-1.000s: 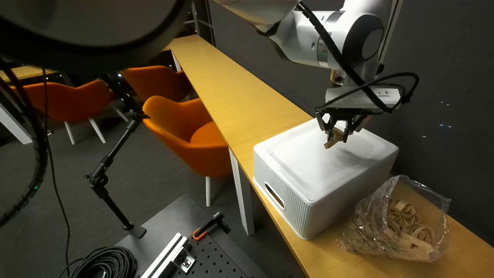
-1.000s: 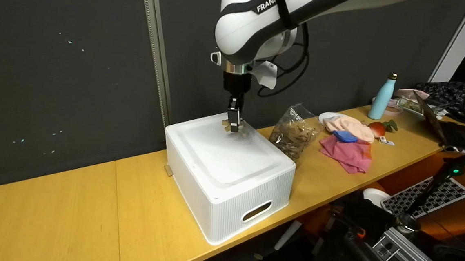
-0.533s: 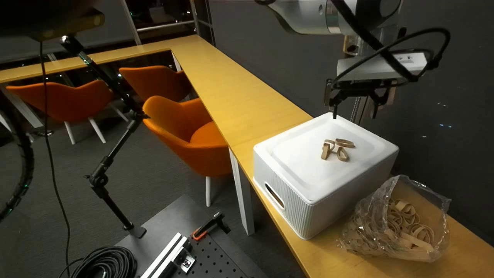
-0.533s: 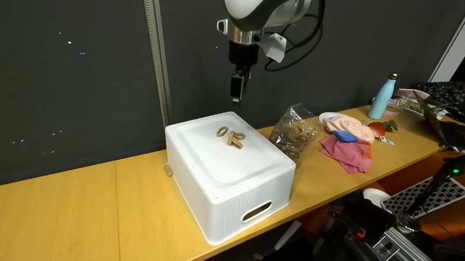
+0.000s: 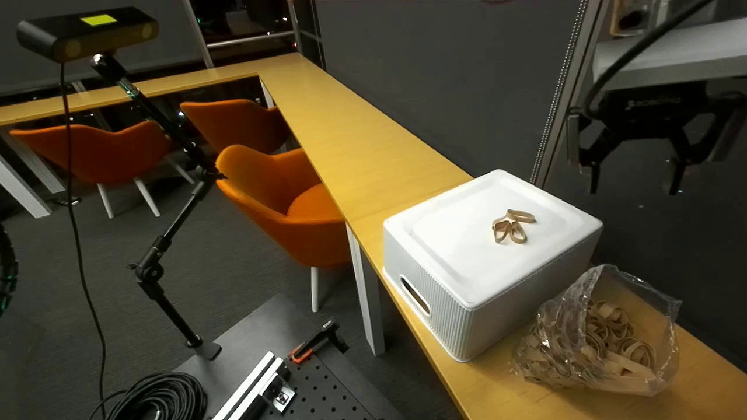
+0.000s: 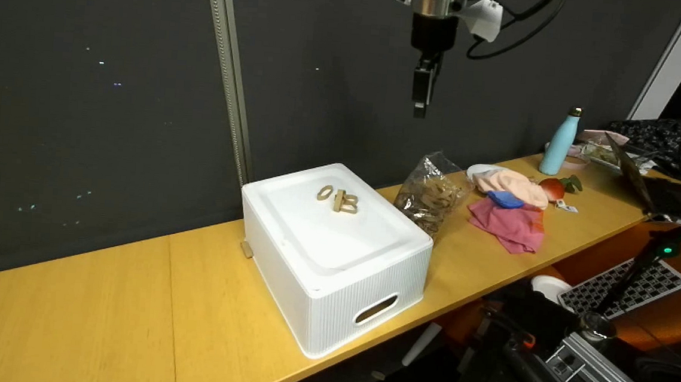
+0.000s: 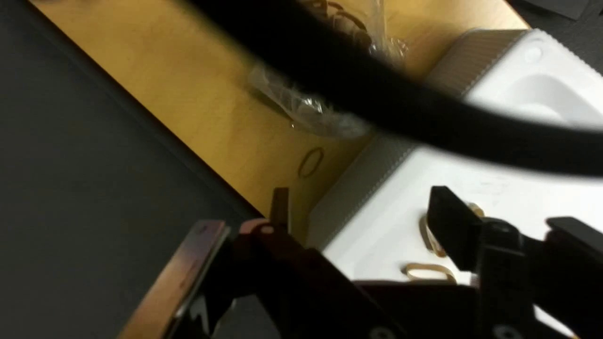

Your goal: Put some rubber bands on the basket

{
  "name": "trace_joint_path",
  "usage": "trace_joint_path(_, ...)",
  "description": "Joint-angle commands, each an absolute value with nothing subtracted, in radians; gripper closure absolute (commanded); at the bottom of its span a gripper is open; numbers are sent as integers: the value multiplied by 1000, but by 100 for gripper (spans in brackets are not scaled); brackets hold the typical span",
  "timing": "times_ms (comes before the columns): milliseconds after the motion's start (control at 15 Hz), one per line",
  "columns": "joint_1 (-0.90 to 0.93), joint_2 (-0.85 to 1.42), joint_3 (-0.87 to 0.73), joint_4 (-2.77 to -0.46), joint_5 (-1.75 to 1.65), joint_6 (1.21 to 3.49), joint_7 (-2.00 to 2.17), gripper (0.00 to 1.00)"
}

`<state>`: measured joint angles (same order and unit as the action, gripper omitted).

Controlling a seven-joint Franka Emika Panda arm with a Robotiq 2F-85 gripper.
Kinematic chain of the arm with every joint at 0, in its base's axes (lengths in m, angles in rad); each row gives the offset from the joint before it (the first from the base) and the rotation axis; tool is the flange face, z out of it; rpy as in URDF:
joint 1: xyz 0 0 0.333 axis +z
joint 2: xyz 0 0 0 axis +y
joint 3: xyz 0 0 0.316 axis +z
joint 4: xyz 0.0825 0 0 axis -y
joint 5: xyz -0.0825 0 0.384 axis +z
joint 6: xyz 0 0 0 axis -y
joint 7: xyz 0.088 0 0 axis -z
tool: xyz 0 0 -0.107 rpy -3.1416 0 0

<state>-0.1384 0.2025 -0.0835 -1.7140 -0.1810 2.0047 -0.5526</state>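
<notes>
The basket is a large white boxy bin (image 5: 455, 245) on the wooden table, with its smooth flat face up; it also shows in an exterior view (image 6: 337, 239). Several tan rubber bands (image 5: 509, 226) lie loosely on that face; they also show in the wrist view (image 7: 429, 266). More rubber bands lie in the clear plastic bag (image 5: 560, 315) beside the box. My gripper (image 5: 633, 185) is open and empty, well above the table at the wall side of the box. In the wrist view its fingers (image 7: 360, 197) are apart with nothing between them.
One loose band (image 7: 301, 167) lies on the table between bag and box. A dark wall (image 6: 142, 111) stands behind the table. A pink cloth (image 6: 509, 227) and a blue bottle (image 6: 559, 143) stand beyond the bag. An orange chair (image 5: 292, 204) is at the table's front.
A second ago my gripper held bands low over the box's top. It has opened, let them go onto that face, then risen and moved toward the bag's side.
</notes>
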Motion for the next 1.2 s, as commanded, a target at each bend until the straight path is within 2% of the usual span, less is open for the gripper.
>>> trace_joint_path(0, -179, 133, -110, -1848, -169, 2066, -551, 57)
trace_joint_path(400, -199, 113, -133, -2046, -182, 2276, -500, 99)
trace_joint_path(733, -218, 163, -170, -2117, -209, 2458, -448, 100)
trace_joint_path(1133, -268, 280, -188, -2098, -175, 2567, -475, 100)
